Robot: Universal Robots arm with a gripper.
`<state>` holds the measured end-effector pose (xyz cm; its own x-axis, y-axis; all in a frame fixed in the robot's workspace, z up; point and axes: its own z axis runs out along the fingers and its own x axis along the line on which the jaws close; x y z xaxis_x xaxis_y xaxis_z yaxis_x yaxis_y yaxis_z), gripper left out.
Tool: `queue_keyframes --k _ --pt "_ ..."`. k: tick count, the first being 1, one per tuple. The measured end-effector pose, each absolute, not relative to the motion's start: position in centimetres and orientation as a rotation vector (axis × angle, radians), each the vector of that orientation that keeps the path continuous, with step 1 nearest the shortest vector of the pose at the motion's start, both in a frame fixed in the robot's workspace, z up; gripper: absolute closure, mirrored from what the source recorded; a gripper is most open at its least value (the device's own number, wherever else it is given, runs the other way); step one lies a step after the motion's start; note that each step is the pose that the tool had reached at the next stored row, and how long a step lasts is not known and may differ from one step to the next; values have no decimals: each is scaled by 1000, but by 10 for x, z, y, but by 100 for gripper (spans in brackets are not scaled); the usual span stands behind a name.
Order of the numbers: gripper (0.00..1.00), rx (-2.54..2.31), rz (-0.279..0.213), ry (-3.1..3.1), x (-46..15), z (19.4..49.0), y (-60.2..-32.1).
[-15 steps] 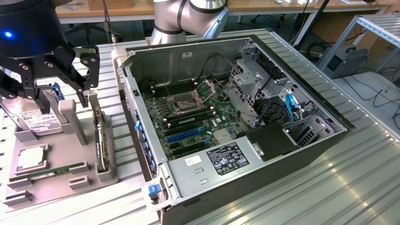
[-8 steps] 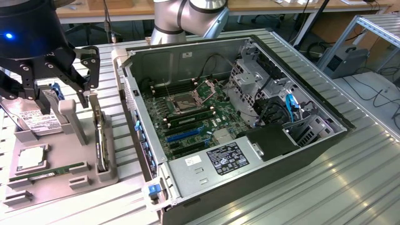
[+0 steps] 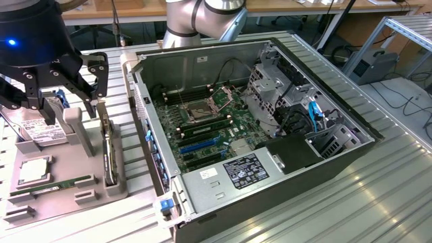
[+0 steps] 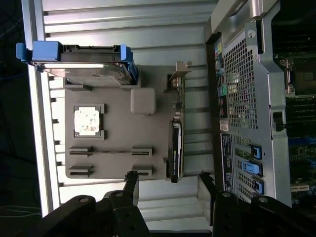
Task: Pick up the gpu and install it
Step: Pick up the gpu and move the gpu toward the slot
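My black pincer [image 3: 74,104] hangs wide apart and empty over the grey plastic holder tray [image 3: 91,195]. The thin, flat black gpu [image 3: 106,152] with silver end bracket stands on edge there, just beside the open metal computer case [image 3: 304,195].

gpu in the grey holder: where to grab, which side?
Probably take the gpu by its free top long edge, mid-length, coming straight down and squeezing across its two flat faces. It stands on edge in a slot of the grey holder, so its lower edge is buried and only the thin top is offered. The open hand hangs above the holder.
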<state>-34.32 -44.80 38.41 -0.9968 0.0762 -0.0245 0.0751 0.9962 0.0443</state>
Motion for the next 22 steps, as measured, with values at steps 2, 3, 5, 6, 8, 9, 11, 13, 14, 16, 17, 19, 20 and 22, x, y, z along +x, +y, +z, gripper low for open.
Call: queue_keyframes --k 2,3,5,6,8,9,11,13,14,16,17,19,20,22 --pt "40 118 68 3112 -343 383 -448" --pt "40 118 68 3112 -343 383 -448" --pt "40 118 68 3113 -343 382 -448" --pt "40 118 68 3113 -343 382 -448" --pt "40 118 68 3113 -343 382 -448" --pt "40 118 68 3112 -343 381 -448" --pt "40 118 68 3113 -343 381 -448" --pt "40 118 68 3113 -343 380 -448" --pt "40 118 68 3113 -343 380 -448" --pt "40 118 68 3112 -343 380 -448" --pt "40 118 68 3112 -343 379 -448" --pt "40 118 68 3112 -343 379 -448" --pt "40 118 68 3112 -343 378 -448" --pt "40 118 68 3112 -343 378 -448"
